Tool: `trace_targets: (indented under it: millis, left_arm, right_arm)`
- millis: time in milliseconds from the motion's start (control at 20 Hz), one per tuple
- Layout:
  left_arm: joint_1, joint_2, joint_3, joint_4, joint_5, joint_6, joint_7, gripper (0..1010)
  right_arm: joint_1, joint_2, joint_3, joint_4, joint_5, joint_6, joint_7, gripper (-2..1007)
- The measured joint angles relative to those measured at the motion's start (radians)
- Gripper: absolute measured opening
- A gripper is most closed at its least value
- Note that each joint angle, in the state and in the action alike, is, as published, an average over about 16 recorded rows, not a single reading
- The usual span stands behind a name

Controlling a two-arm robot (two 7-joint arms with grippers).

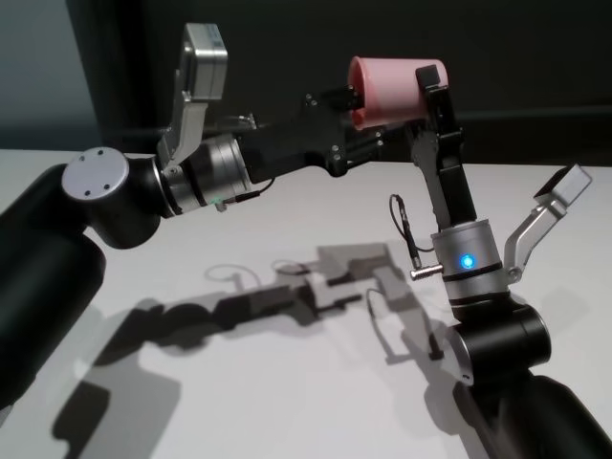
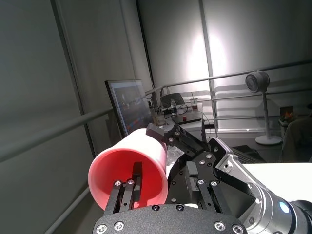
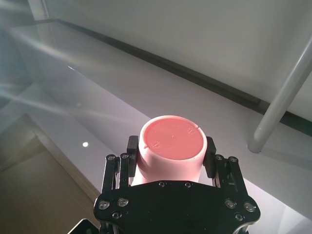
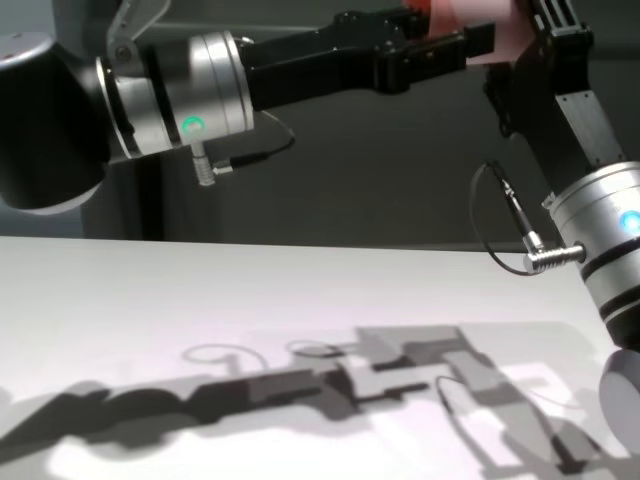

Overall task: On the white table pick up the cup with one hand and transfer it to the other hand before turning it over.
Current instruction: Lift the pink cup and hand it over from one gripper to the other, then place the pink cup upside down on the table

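The salmon-pink cup (image 1: pixel 392 86) is held high above the white table (image 1: pixel 239 382), lying on its side with its rim toward my left arm. My right gripper (image 1: pixel 413 91) is shut on the cup's body near the base; in the right wrist view its fingers (image 3: pixel 132 146) press both sides of the cup (image 3: pixel 170 141). My left gripper (image 1: pixel 360 120) is at the rim. In the left wrist view one finger (image 2: pixel 137 178) is inside the cup (image 2: pixel 122 165) and the other is outside, apart from the wall. In the chest view the cup (image 4: pixel 480 25) shows at the top edge.
Both arms' shadows fall on the white table (image 4: pixel 200 300) below. A dark wall stands behind the table's far edge. A monitor (image 2: pixel 127 109) and a fan (image 2: pixel 257 80) stand far off in the room.
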Motion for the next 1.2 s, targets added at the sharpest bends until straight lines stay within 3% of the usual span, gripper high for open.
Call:
trace_targets:
  millis: [550,900,1200]
  left_arm:
    - [0.090,0.077,-0.023,-0.130,-0.002,0.030,0.083,884]
    - [0.183,0.133,-0.063,-0.254,0.025,0.059,0.215,984]
    - [0.275,0.162,-0.117,-0.358,0.060,0.100,0.377,1001]
  right_arm:
    - [0.000,0.000,0.000,0.000,0.000,0.000,0.000,760]
    - [0.000,0.000,0.000,0.000,0.000,0.000,-0.001,760]
    - [0.000,0.000,0.000,0.000,0.000,0.000,-0.001,760]
